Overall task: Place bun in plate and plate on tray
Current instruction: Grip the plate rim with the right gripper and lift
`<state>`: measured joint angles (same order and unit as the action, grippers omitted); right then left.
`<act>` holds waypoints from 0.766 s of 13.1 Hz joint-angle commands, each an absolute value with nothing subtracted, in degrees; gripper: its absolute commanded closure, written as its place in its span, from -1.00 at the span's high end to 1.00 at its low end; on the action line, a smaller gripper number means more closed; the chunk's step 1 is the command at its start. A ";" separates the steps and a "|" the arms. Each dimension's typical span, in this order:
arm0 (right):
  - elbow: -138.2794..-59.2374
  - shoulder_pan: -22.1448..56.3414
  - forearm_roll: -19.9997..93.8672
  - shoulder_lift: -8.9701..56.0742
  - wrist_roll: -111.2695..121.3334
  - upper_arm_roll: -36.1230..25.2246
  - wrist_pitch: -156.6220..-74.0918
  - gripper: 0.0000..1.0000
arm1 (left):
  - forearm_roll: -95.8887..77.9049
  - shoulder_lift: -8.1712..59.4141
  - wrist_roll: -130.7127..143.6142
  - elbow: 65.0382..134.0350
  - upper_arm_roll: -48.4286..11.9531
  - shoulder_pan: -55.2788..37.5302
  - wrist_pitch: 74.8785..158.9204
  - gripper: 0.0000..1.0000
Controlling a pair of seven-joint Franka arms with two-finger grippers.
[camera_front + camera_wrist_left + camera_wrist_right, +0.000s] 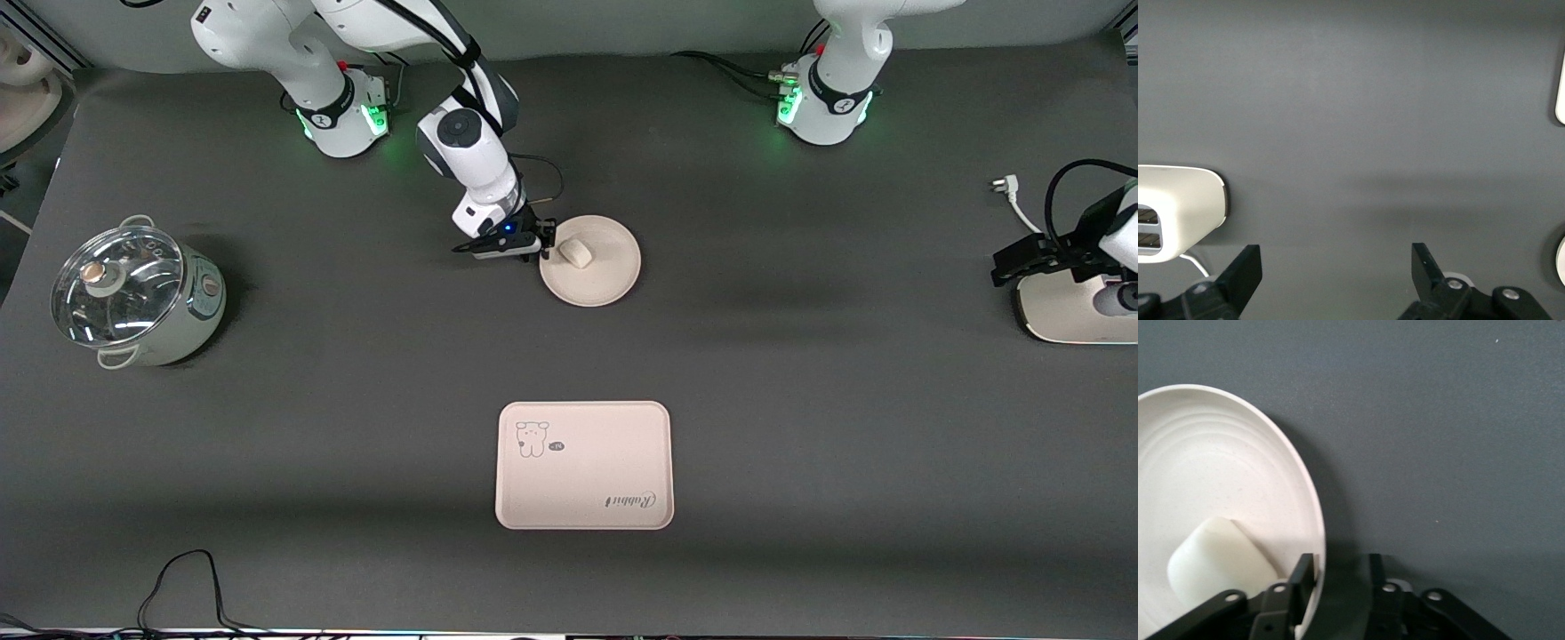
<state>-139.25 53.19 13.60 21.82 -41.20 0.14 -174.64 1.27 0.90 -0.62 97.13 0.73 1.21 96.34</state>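
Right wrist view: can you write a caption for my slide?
Right gripper straddles the plate rim, one finger inside beside the bun, one outside.

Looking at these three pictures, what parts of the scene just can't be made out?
- Right tool: its fingers straddle the plate rim; actual contact is unclear in the right wrist view.
- Bun: partly covered by that tool's linkage.
- Left tool: in the front view, the picture's edge cuts off most of its arm.
- Tray: small label beside the bear drawing is too small to read.
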 commanded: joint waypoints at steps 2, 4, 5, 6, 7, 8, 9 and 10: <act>-138.78 53.96 15.12 22.32 -41.57 -0.09 -175.61 -0.69 | 0.97 0.35 -0.62 97.82 5.10 -3.52 97.82 1.00; -138.78 53.96 15.12 22.32 -41.57 -0.09 -175.61 -0.87 | 0.97 -0.43 -0.70 97.73 5.10 -3.34 97.74 1.00; -138.78 53.96 15.12 22.32 -41.57 -0.09 -175.61 -0.95 | 1.05 -1.66 -1.14 97.73 5.10 -3.43 97.04 1.00; -138.78 53.96 15.12 22.32 -41.57 -0.09 -175.61 -0.99 | 1.05 -2.37 -1.23 97.82 5.01 -3.51 96.86 1.00; -138.78 53.96 15.12 22.32 -41.57 -0.09 -175.61 -1.00 | 1.05 -2.55 -1.23 97.74 5.01 -3.52 96.68 1.00; -138.78 53.96 15.12 22.15 -41.66 -0.09 -175.61 -1.00 | 1.05 -2.64 -1.32 97.73 5.01 -3.60 96.68 1.00; -138.78 53.53 15.12 21.54 -41.66 -0.09 -175.52 -1.00 | 1.14 -2.55 -1.32 97.82 5.01 -3.86 96.77 1.00; -138.78 53.35 15.12 20.49 -41.49 -0.17 -175.34 -1.00 | 1.14 -2.37 -1.32 98.00 5.01 -4.30 97.20 1.00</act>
<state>-138.96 53.17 13.67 21.61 -41.22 0.13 -175.38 1.27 -1.54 -0.67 97.02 4.00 -2.52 97.13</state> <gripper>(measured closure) 0.960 0.000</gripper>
